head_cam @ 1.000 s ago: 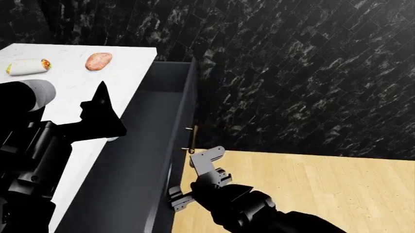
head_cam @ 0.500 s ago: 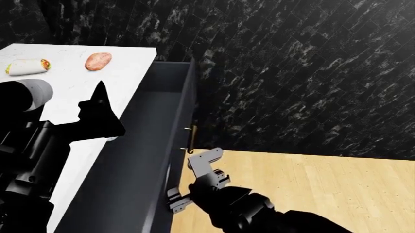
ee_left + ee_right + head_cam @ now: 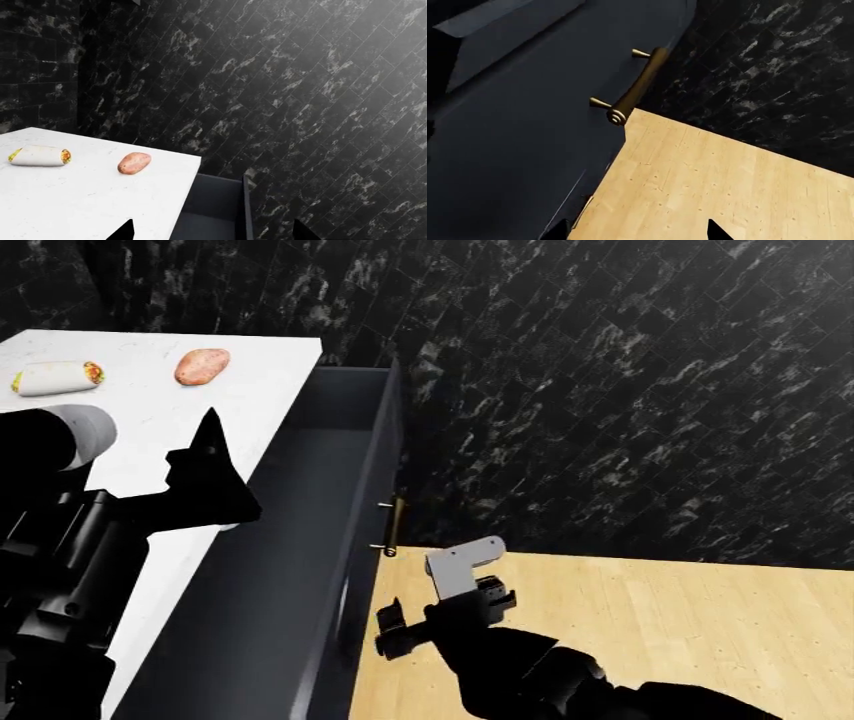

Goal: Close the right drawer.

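The right drawer (image 3: pixel 314 540) stands pulled far out from under the white counter (image 3: pixel 134 430), its dark grey inside empty. Its navy front (image 3: pixel 527 130) carries a short brass bar handle (image 3: pixel 391 527), which also shows in the right wrist view (image 3: pixel 635 84). My right gripper (image 3: pixel 430 598) is open and empty, just outside the drawer front and a little below the handle, over the wood floor; its fingertips (image 3: pixel 715 231) are apart from the front. My left gripper (image 3: pixel 200 455) is open and empty above the counter beside the drawer, and its fingertips (image 3: pixel 125 231) are spread wide.
A wrap (image 3: pixel 56 377) and a sweet potato (image 3: pixel 202 365) lie at the far end of the counter. A black marbled tile wall (image 3: pixel 614 390) rises behind and to the right. The light wood floor (image 3: pixel 667 630) lies right of the drawer.
My right gripper has shifted to the right and slightly up, away from the drawer front. The drawer and the left arm have not moved.
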### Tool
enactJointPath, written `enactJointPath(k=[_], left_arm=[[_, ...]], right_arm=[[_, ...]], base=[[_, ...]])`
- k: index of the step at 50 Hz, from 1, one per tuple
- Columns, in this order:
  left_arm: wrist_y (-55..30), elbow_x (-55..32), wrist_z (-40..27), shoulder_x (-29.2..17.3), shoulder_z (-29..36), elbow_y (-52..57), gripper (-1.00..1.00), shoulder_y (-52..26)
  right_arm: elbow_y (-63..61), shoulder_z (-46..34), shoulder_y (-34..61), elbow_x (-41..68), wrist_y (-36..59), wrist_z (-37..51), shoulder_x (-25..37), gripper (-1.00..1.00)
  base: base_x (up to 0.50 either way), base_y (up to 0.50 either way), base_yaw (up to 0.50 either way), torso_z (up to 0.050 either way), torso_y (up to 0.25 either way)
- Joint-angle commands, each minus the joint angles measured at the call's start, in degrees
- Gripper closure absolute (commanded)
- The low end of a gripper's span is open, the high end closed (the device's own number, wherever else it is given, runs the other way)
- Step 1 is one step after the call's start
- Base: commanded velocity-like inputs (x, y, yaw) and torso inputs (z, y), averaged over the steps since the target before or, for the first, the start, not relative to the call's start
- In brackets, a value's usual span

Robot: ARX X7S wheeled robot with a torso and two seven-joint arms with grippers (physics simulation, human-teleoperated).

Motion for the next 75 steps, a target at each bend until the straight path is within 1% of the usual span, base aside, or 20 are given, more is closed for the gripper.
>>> enactJointPath(k=[1, 5, 6, 7, 12, 16, 18, 19, 23, 24, 32, 38, 45, 46, 51, 54, 59, 60, 64, 75], left_arm=[[0.04, 0.12, -0.44, -0.02, 0.47, 0.33, -1.00, -0.01], [0.11, 0.08, -0.56, -0.11, 0.50, 0.34, -1.00, 0.04], [0.11, 0.15, -0.52, -0.09, 0.55, 0.39, -1.00, 0.10], [0.13, 0.16, -0.52, -0.10, 0.57, 0.39, -1.00, 0.11], [0.17, 0.31, -0.61, -0.08, 0.75, 0.43, -1.00, 0.11], [0.36, -0.09, -0.80, -0.28, 0.60, 0.53, -1.00, 0.08], [0.43, -0.06, -0.78, -0.36, 0.55, 0.51, -1.00, 0.15], [0.53, -0.25, -0.72, -0.37, 0.51, 0.55, -1.00, 0.19], [0.41, 0.19, -0.61, -0.10, 1.05, 0.54, -1.00, 0.24], [0.35, 0.50, -0.37, 0.06, 1.31, 0.87, -1.00, 0.50], [-0.56, 0.49, -1.54, 1.65, 4.13, 2.16, -1.00, 0.02], [-1.50, -0.31, -3.32, 4.02, 7.42, 2.50, -1.00, -1.63], [-2.58, -9.31, -13.00, 7.32, 13.08, 1.86, -1.00, -12.99], [-2.48, -10.33, -14.43, 8.40, 14.12, 1.61, -1.00, -14.63], [-2.49, -12.35, -18.27, 12.46, 18.18, 1.49, -1.00, -17.72], [-3.00, -12.94, -20.64, 16.72, 22.27, 0.32, -1.00, -20.32], [-3.98, -10.58, -20.63, 20.47, 26.15, -0.88, -1.00, -19.70], [-4.47, -9.57, -20.20, 21.93, 27.86, -1.25, -1.00, -18.69], [-4.64, -7.15, -18.75, 24.69, 30.51, -3.25, -1.00, -16.80], [-6.50, 0.52, -16.68, 28.76, 37.61, -7.28, -1.00, -14.01]], right_arm=[[-22.97, 0.07, 1.71, -1.29, -0.02, 14.83, 14.54, -1.00], [-31.82, 0.53, 3.61, -1.15, 1.14, 20.10, 20.00, -1.00], [-35.76, 1.53, 4.10, 0.15, 0.78, 21.08, 22.46, -1.00], [-35.87, 1.54, 4.10, 0.16, 0.81, 21.13, 22.52, -1.00], [-48.94, 2.64, 10.23, 2.98, 5.81, 27.98, 30.11, -1.00], [-54.56, 3.61, 12.61, 4.81, 7.28, 30.61, 34.04, -1.00], [-58.90, 4.56, 14.18, 6.57, 7.90, 32.23, 37.44, -1.00], [-61.62, 5.37, 15.29, 8.01, 8.16, 33.58, 40.23, -1.00], [-66.80, 6.61, 17.15, 10.10, 8.85, 35.22, 46.21, -1.00], [-68.39, 7.19, 18.00, 10.49, 9.10, 35.88, 48.56, -1.00], [-74.65, 9.84, 21.03, 13.45, 9.24, 36.81, 58.03, -1.00], [-77.59, 11.47, 23.18, 15.29, 9.89, 37.72, 61.52, -1.00], [-78.26, 11.91, 23.73, 15.61, 10.35, 38.01, 61.75, -1.00], [-78.32, 11.92, 23.73, 15.66, 10.37, 38.03, 61.76, -1.00], [-78.58, 12.16, 23.74, 15.81, 10.14, 37.90, 62.49, -1.00], [-78.86, 12.42, 23.83, 15.95, 9.93, 37.55, 63.31, -1.00], [-79.22, 12.77, 23.83, 16.12, 9.40, 37.20, 64.81, -1.00], [-79.41, 12.89, 23.90, 16.20, 9.31, 37.14, 65.27, -1.00], [-79.40, 12.96, 23.66, 16.14, 8.84, 36.94, 65.89, -1.00], [-79.60, 13.31, 23.58, 16.37, 8.43, 36.90, 66.61, -1.00]], base=[[0.00, 0.00, 0.00, 0.000, 0.000], [0.00, 0.00, 0.00, 0.000, 0.000], [0.00, 0.00, 0.00, 0.000, 0.000], [0.00, 0.00, 0.00, 0.000, 0.000], [0.00, 0.00, 0.00, 0.000, 0.000], [0.00, 0.00, 0.00, 0.000, 0.000], [0.00, 0.00, 0.00, 0.000, 0.000], [0.00, 0.00, 0.00, 0.000, 0.000], [0.00, 0.00, 0.00, 0.000, 0.000], [0.00, 0.00, 0.00, 0.000, 0.000], [0.00, 0.00, 0.00, 0.000, 0.000], [0.00, 0.00, 0.00, 0.000, 0.000], [0.00, 0.00, 0.00, 0.000, 0.000], [0.00, 0.00, 0.00, 0.000, 0.000], [0.00, 0.00, 0.00, 0.000, 0.000], [0.00, 0.00, 0.00, 0.000, 0.000], [0.00, 0.00, 0.00, 0.000, 0.000], [0.00, 0.00, 0.00, 0.000, 0.000], [0.00, 0.00, 0.00, 0.000, 0.000], [0.00, 0.00, 0.00, 0.000, 0.000]])
